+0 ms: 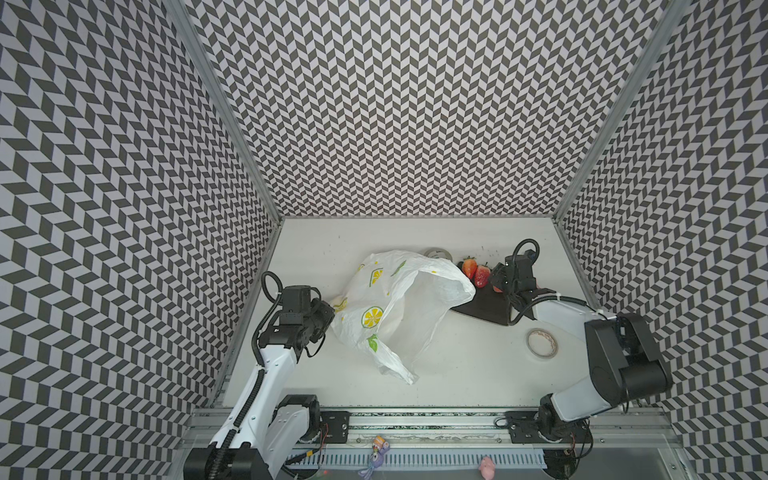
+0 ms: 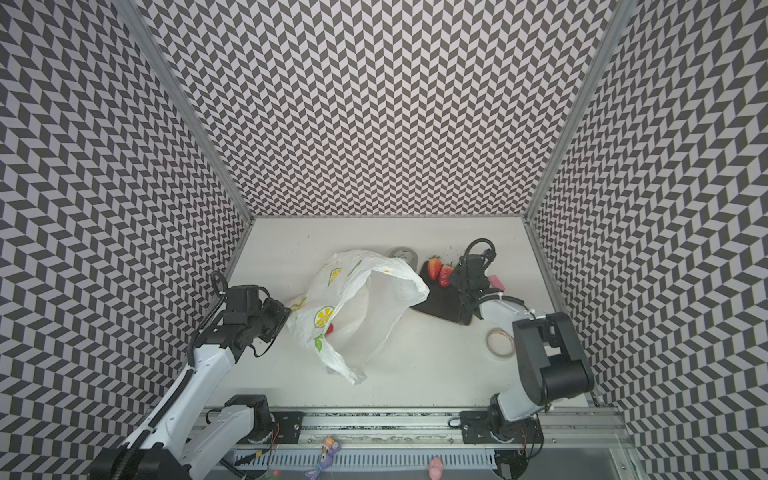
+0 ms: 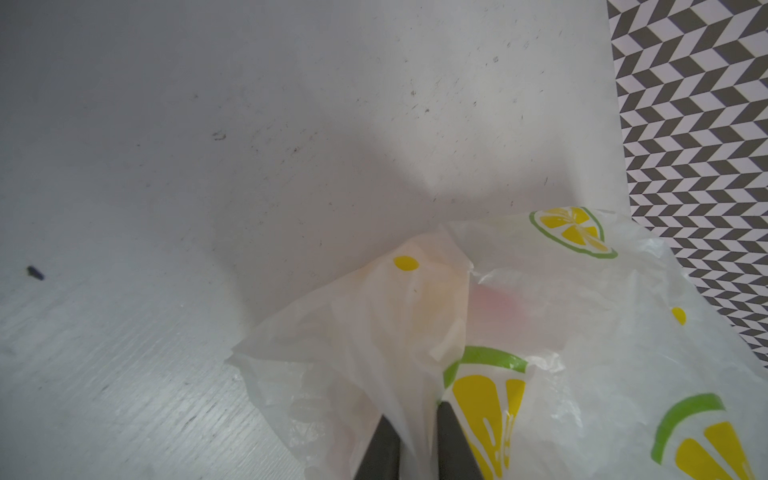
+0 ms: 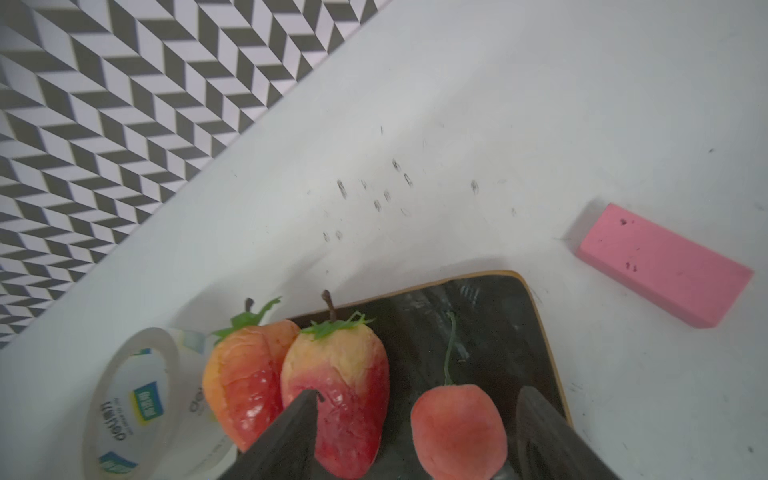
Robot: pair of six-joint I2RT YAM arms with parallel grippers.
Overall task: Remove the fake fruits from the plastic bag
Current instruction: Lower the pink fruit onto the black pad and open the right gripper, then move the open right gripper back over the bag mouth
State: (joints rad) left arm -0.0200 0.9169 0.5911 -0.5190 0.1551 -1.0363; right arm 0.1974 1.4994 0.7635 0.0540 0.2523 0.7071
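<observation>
The white plastic bag (image 1: 399,299) (image 2: 361,299) printed with lemon slices lies mid-table, its mouth gaping toward the right. My left gripper (image 1: 330,309) (image 3: 415,409) is shut on a bunched fold at the bag's left end. A red fruit (image 2: 329,328) shows inside the bag, and in the left wrist view it is only a pink glow through the plastic. Two strawberries (image 1: 470,268) (image 4: 245,386) (image 4: 340,390) and a small orange-red round fruit (image 4: 457,432) lie on a black board (image 4: 490,324). My right gripper (image 1: 494,282) (image 4: 419,391) stands open astride the round fruit, with a gap on both sides.
A tape roll (image 1: 541,342) lies near the right arm. A second tape roll (image 1: 438,252) (image 4: 137,399) sits behind the bag beside the strawberries. A pink block (image 4: 665,266) (image 2: 496,282) lies right of the board. Patterned walls close in three sides.
</observation>
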